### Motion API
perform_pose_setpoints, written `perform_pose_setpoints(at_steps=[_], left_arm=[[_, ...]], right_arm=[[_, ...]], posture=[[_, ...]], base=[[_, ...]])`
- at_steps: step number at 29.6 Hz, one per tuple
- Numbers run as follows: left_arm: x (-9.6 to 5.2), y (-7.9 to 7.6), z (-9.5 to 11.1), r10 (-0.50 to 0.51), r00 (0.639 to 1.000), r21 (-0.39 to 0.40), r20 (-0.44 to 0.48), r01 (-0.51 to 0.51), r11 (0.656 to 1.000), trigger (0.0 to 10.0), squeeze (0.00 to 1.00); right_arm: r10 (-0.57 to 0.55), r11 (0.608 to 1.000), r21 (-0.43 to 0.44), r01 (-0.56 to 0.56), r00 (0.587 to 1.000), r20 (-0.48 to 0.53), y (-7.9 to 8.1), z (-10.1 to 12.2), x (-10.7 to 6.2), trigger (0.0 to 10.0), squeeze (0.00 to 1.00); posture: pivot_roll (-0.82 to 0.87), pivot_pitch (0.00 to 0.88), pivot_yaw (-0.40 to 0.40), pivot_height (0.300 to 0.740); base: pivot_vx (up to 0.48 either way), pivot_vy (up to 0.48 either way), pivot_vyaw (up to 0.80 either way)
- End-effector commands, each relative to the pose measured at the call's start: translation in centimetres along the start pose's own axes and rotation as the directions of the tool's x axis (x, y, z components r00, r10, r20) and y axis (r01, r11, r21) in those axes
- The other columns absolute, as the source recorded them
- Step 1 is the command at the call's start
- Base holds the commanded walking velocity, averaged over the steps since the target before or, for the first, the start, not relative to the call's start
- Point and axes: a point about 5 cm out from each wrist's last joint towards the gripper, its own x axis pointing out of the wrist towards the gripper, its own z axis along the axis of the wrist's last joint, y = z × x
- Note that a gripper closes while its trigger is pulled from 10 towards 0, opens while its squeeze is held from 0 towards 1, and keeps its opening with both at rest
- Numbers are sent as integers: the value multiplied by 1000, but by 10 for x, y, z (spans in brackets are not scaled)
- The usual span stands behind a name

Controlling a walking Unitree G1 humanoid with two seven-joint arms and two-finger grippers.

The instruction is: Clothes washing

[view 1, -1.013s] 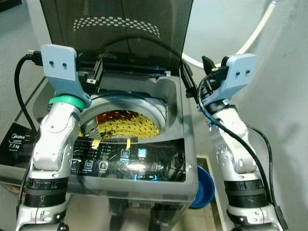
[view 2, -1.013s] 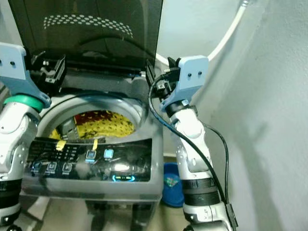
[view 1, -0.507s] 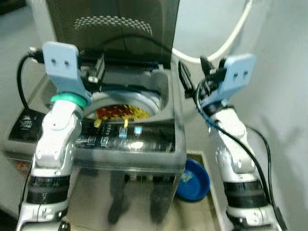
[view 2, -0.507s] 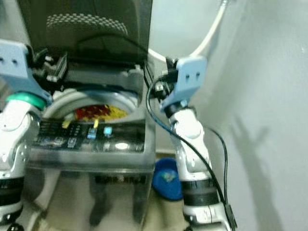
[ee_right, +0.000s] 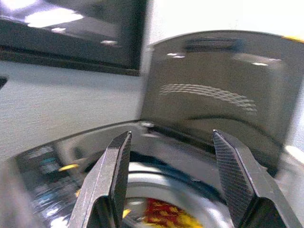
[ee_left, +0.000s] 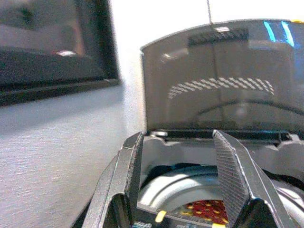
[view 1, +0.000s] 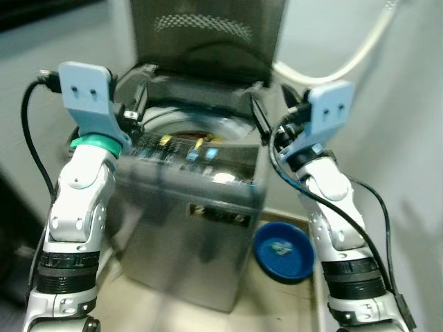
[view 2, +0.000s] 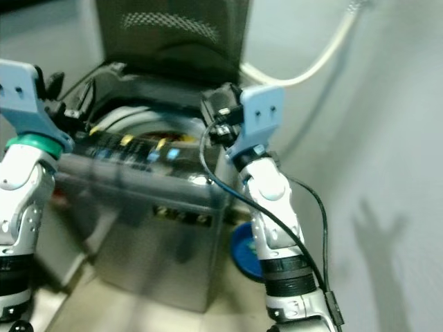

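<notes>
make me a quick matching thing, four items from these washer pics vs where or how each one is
Items:
1. washer lid
2. blue bowl
3. red and yellow laundry
4. white hose

States or places:
A. inside the drum
B. standing open, upright
C. on the floor beside the washer
D. curving along the wall behind the washer

Pairs: 1-B, 2-C, 3-A, 4-D

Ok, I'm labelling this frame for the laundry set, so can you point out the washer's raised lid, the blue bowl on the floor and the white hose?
washer lid [view 1: 208, 34], left eye view, on the middle of the dark raised panel.
blue bowl [view 1: 284, 250], left eye view, on its inside.
white hose [view 1: 360, 54], left eye view, on the curve against the wall.
</notes>
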Motion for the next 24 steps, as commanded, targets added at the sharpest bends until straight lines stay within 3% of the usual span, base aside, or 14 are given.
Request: perform_pose_setpoints(at_steps=[1, 5, 8, 9, 11, 15, 24], left_arm=[[0, -4, -3, -13, 1000, 2, -12, 13, 1000, 10000, 0], [0, -5, -4, -18, 1000, 4, -20, 18, 1000, 10000, 0], [0, -6, -5, -18, 1000, 10, -25, 18, 1000, 10000, 0], [0, -6, -5, -18, 1000, 10, -25, 18, 1000, 10000, 0], [0, -7, -6, -19, 999, 15, -29, 20, 1000, 10000, 0], [0, -7, -6, -21, 999, 24, -30, 22, 999, 10000, 0], [1, -6, -6, -19, 999, 29, -33, 20, 999, 10000, 0]], right_arm=[[26, 1000, -4, -26, 1000, 15, 2, 2, -1, 10000, 0], [132, 991, 31, -133, 991, 20, 12, 2, -5, 10000, 0], [268, 957, 103, -272, 962, 48, 24, 5, -11, 10000, 0], [268, 957, 103, -272, 962, 48, 24, 5, -11, 10000, 0], [374, 911, 157, -382, 924, 80, 34, 11, -18, 10000, 0], [411, 892, 168, -420, 907, 89, 37, 12, -22, 10000, 0], [393, 899, 174, -402, 916, 86, 36, 11, -21, 10000, 0]], posture=[[58, 0, 8, 740], [58, 1, 8, 740], [58, 0, 9, 740], [58, 0, 9, 740], [60, 0, 10, 740], [59, 0, 10, 740], [57, 2, 14, 740]], base=[[0, 0, 794], [0, 0, 794], [0, 0, 794], [0, 0, 794], [0, 0, 788], [0, 0, 788], [0, 0, 788]])
